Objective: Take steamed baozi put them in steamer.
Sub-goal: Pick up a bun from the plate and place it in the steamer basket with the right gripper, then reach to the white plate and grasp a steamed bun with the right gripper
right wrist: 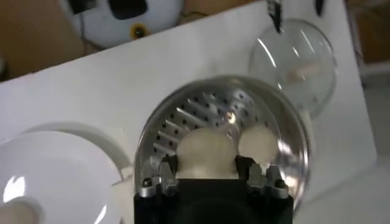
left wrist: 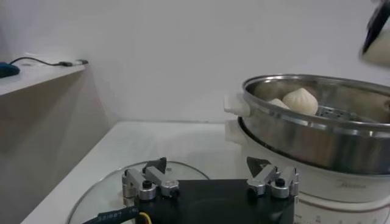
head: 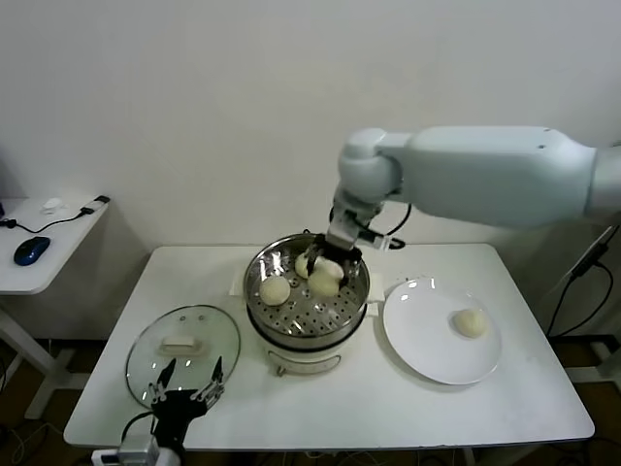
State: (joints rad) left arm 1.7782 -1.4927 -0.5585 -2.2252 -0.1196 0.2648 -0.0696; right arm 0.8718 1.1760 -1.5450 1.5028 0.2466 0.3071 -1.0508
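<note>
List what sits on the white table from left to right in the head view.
Glass lid with the idle left pincer at its near edge → steamer, where the right pincer holds a baozi over the tray → white plate → the lone baozi on the plate.

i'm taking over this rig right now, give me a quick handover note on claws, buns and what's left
Right claw: shut on a baozi, held over the steamer tray, not yet released.
Left claw: open, parked at the near table edge over the glass lid, idle.
In the steamer: one baozi at the left of the tray, another behind the held one.
On the white plate: one baozi waiting.
Done: two placed, third arriving.
Left: release the third, fetch the plate one.
</note>
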